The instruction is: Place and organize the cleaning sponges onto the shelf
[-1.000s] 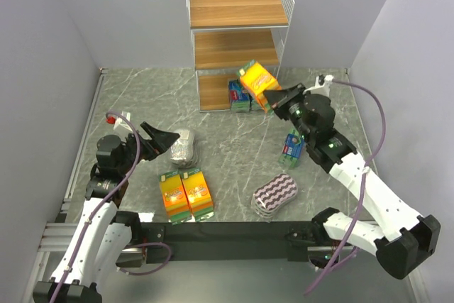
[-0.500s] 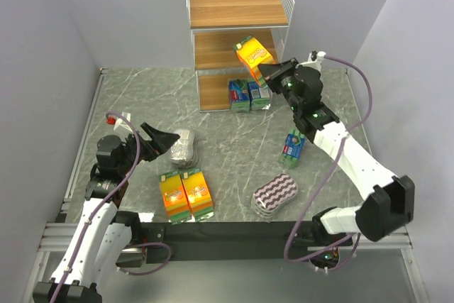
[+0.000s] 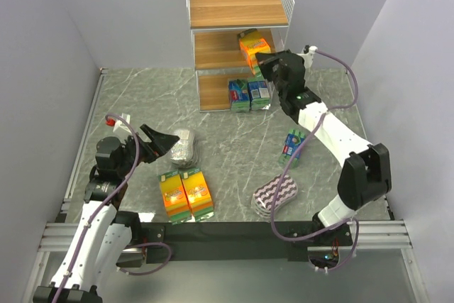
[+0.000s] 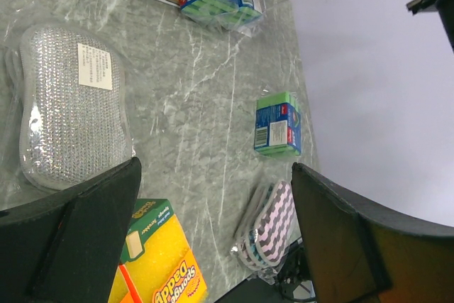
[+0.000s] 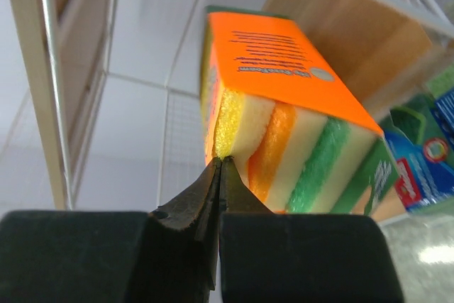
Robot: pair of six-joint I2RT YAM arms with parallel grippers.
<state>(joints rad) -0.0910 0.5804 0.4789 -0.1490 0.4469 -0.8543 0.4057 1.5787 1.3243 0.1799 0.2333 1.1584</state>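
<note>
Only the right wrist view shows the right tool (image 5: 220, 163) pinching the orange pack (image 5: 284, 97) just above it; the left tool (image 4: 216, 168) is spread wide.

The shelf (image 3: 237, 6) is white wire with wooden tiers; the silvery-grey sponge (image 4: 64, 122) wears glossy clear wrap.

Orange-yellow sponge pack (image 5: 284, 101) edged green, blue-green packs (image 3: 241, 95), purple-white wavy-striped pad (image 3: 275, 193), silvery-grey pad (image 4: 71, 104), white-wire brown-tiered shelf (image 3: 237, 8), grey-marbled table (image 3: 234, 140)
</note>
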